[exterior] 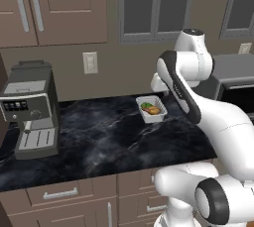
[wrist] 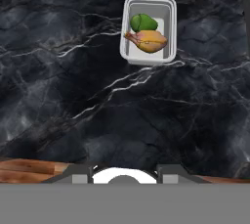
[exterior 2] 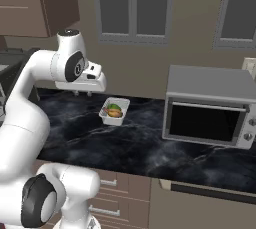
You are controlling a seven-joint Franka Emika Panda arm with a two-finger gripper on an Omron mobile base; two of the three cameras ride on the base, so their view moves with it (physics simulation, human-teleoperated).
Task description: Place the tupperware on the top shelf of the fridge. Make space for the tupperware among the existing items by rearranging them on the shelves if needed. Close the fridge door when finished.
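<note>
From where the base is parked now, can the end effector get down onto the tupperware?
Probably yes. The tupperware sits alone on the dark marble counter, with nothing beside or over it. The end effector hangs above the counter just short of it, so a short reach forward and down looks free.

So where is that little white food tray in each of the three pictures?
Left base view: the tupperware sits right of centre on the black marble counter, beside the robot's arm.
Right base view: it lies left of centre, left of the microwave.
Hand view: it is near the top, right of centre.
Shared landmark: the white-veined black counter under it in all three.
</note>
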